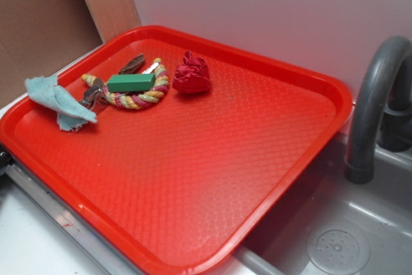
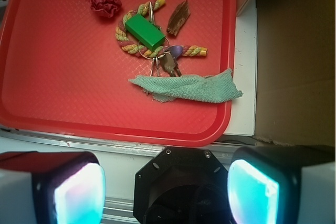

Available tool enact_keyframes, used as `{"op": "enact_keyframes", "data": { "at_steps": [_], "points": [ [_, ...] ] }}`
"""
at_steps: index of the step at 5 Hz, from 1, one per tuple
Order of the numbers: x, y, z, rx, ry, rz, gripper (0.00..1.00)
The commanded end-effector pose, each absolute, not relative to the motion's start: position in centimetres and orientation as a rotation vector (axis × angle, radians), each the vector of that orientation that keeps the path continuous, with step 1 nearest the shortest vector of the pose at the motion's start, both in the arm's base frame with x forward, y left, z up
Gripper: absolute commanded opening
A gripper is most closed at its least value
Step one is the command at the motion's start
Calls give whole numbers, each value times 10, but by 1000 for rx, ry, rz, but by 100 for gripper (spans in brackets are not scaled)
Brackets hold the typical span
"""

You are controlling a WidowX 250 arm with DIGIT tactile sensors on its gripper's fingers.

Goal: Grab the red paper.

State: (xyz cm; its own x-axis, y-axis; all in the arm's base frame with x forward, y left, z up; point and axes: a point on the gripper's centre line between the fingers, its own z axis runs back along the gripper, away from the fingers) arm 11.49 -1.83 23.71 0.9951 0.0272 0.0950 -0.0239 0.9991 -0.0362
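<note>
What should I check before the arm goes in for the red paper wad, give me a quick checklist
1. Red paper in view: ok, it sits on the tray in both views.
2. Space around it: ok, it lies apart from the rope and green block, though they are close.
3. Gripper ready: ok, fingers spread wide with nothing between them.
4. Gripper above the paper: not ok, the wrist view shows it off the tray's near edge, with the wad toward the far side.
5. Path across the tray: ok, bare surface beside the cloth and keys.
6. How firmly the wad will hold: cannot tell.
</note>
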Motion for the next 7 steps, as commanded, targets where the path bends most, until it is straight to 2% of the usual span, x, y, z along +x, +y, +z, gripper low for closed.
{"op": "enact_keyframes", "data": {
  "at_steps": [1,2,3,4,5,6,7],
  "points": [
    [115,-18,237,-35,-96,26,100],
    [140,-24,236,-64,-135,4,100],
    [171,-35,225,-94,-204,-38,100],
    [197,-50,208,-202,-272,-175,100],
    [209,-70,194,-250,-322,-321,100],
    [220,-93,187,-202,-364,-366,100],
    [247,-110,167,-224,-350,-368,100]
  ]
}}
